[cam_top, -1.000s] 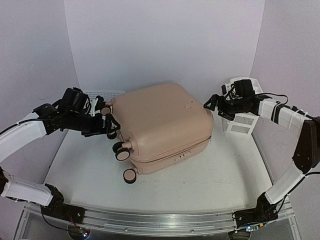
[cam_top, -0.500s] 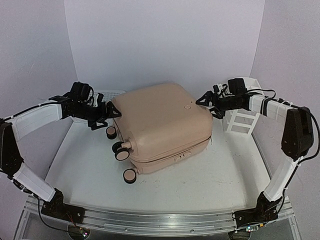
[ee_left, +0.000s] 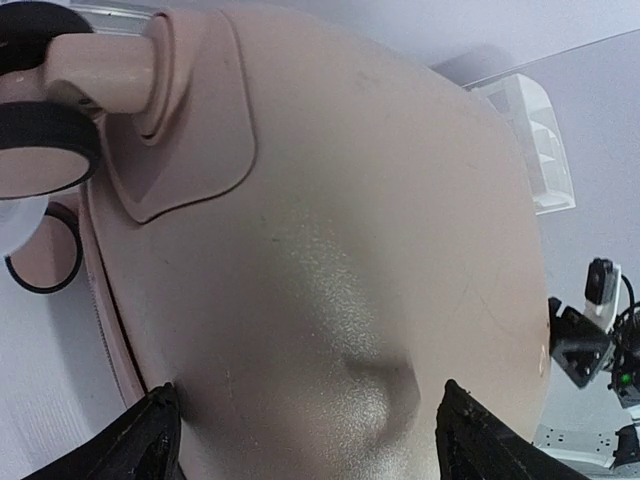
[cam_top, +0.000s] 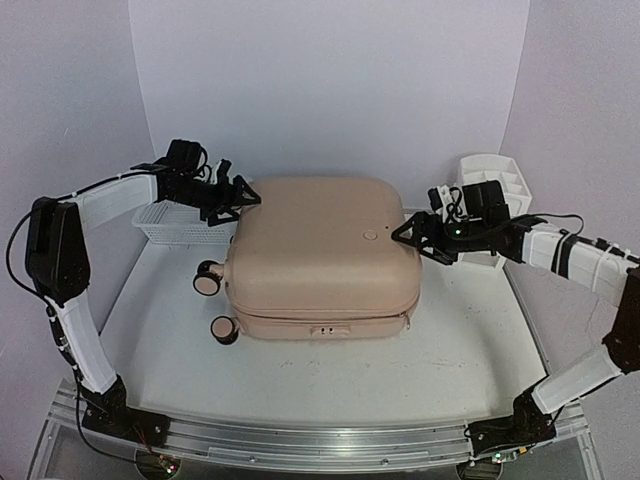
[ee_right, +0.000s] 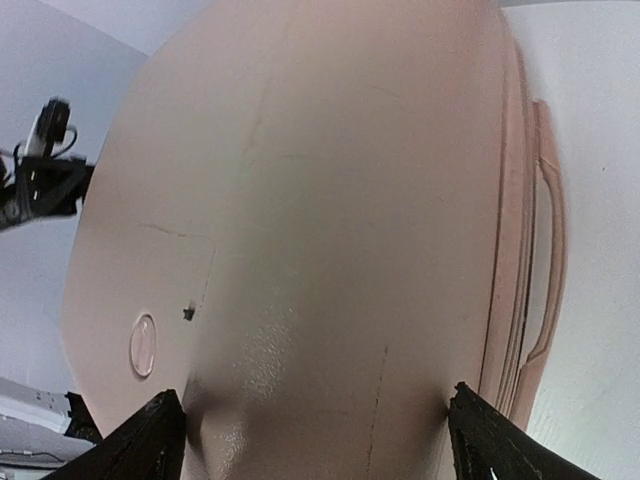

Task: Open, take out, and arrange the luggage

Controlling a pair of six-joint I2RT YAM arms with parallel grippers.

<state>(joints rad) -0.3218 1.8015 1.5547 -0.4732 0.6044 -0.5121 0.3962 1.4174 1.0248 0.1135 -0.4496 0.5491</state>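
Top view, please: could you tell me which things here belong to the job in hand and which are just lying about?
Job in hand:
- luggage, closed, lying flat on the table
- left gripper, at its far left corner
- right gripper, at its right side

Lying about:
- basket, far left
- organizer, far right

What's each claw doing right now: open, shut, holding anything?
Left claw: open, fingers spread wide over the far left corner of the luggage.
Right claw: open, fingers spread wide against the luggage's right side.
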